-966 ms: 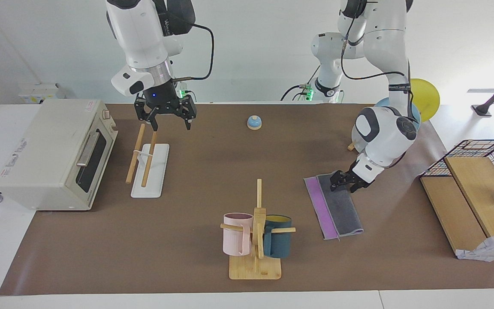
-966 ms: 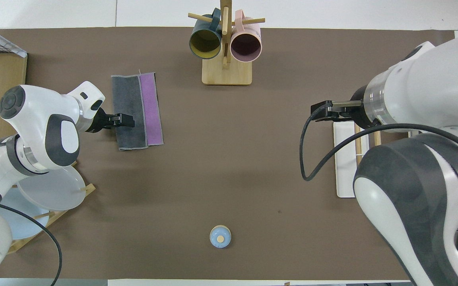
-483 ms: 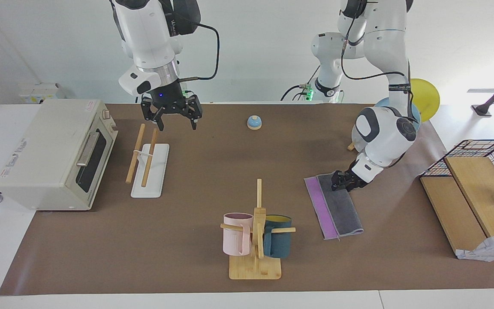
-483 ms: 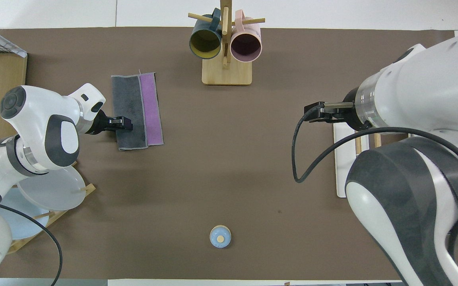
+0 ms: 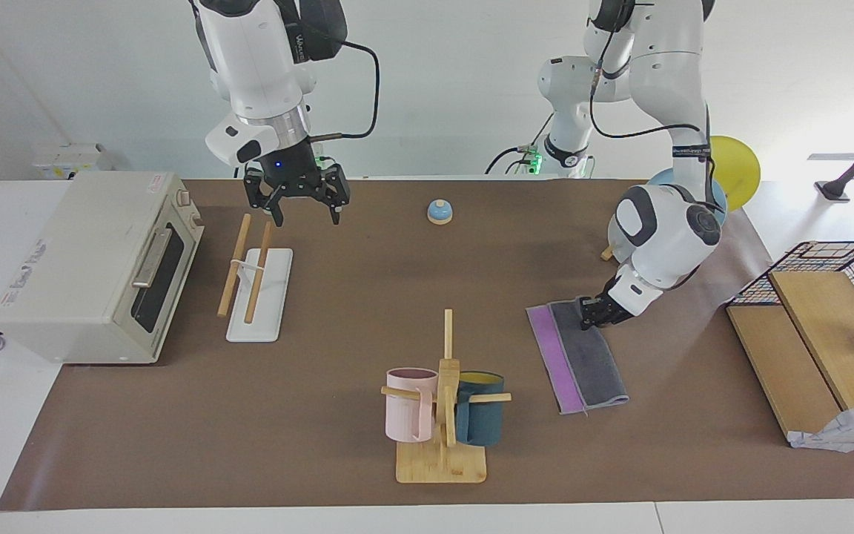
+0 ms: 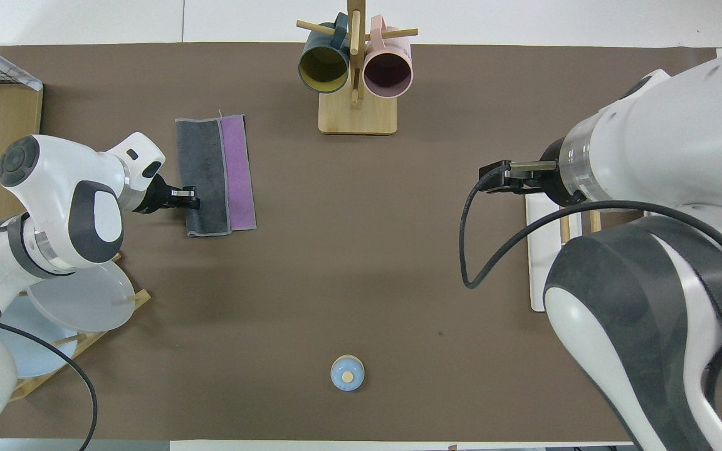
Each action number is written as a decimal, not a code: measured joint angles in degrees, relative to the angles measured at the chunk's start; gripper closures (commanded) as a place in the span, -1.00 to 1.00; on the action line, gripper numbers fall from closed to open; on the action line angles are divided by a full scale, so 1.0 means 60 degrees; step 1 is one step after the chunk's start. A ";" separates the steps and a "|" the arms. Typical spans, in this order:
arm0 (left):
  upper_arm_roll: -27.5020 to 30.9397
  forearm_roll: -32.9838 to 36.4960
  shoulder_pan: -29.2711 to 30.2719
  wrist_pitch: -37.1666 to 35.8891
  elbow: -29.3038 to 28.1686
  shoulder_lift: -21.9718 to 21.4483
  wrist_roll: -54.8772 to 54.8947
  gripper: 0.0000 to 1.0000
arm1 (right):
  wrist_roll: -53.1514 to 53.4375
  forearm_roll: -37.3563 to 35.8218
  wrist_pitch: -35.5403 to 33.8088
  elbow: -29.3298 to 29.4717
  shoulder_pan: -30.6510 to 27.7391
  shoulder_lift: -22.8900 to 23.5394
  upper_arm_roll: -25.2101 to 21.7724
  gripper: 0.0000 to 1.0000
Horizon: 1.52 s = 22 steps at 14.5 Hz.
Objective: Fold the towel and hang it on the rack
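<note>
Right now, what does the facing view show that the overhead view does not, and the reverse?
Only the facing view shows the toaster oven and the right gripper open in the air beside the rack, whose two rods show whole. Only the overhead view shows into the two mugs on the mug stand. Both show the towel lying partly folded, a purple strip beside the grey, the left gripper low at the towel's grey edge, and the bell.
</note>
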 measured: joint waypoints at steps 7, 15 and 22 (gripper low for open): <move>0.0032 -0.0099 0.0111 -0.0773 0.0405 -0.0248 -0.1194 1.00 | 0.0900 0.0004 0.0003 0.0000 0.0326 0.0000 0.0008 -1.00; -0.0288 0.0213 -0.0275 -0.3005 0.2229 -0.1080 -0.7263 1.00 | 0.2830 0.1284 0.0726 -0.0010 0.0590 0.0005 0.0015 -1.00; -0.1614 0.0666 -0.0553 -0.3545 0.3502 -0.1633 -1.4814 1.00 | 0.5732 0.3024 0.2074 -0.0501 0.0907 0.0008 0.0019 -1.00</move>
